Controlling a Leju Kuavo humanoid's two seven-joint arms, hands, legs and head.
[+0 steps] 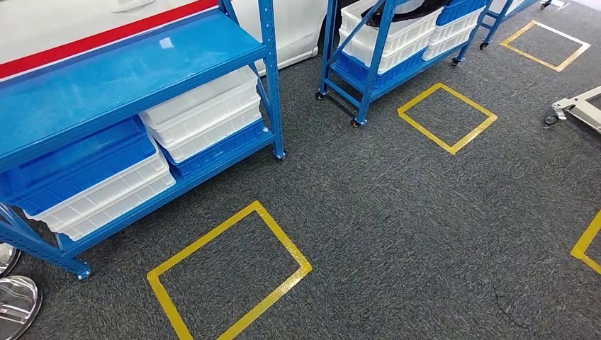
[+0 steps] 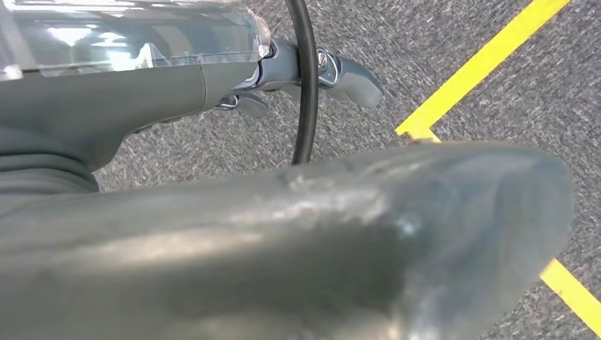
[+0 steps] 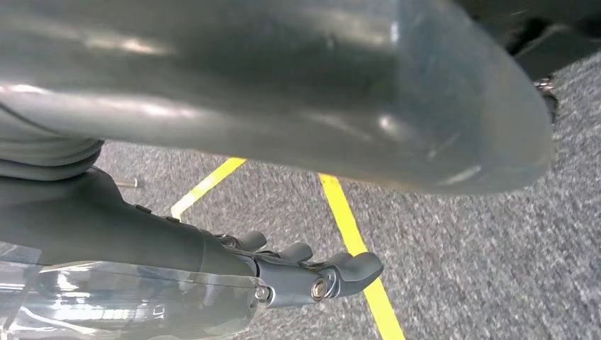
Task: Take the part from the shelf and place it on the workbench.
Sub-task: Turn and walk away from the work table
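Over grey carpet [image 1: 397, 234] beside blue shelves [image 1: 135, 64], left hand [image 2: 312, 78] and right hand [image 3: 305, 273] hang loosely open, holding nothing.

Head view: camera set high, facing forward and down across grey carpet [image 1: 397, 212]. It takes in a blue shelf [image 1: 142, 64] at near left, a second shelf [image 1: 397, 49] further off, and yellow tape squares [image 1: 230, 276] on the floor.

Left wrist view: camera close behind the left hand [image 2: 298, 71], aimed down at the carpet; the thumb [image 2: 283, 248] looms very near the lens. A black cable [image 2: 306, 78] crosses the frame.

Right wrist view: camera close behind the right hand [image 3: 305, 273], likewise aimed at the floor, thumb [image 3: 283, 85] very near.

Shared ground: all three show carpet and yellow tape [image 2: 489, 64] [image 3: 354, 234]; which square cannot be determined.
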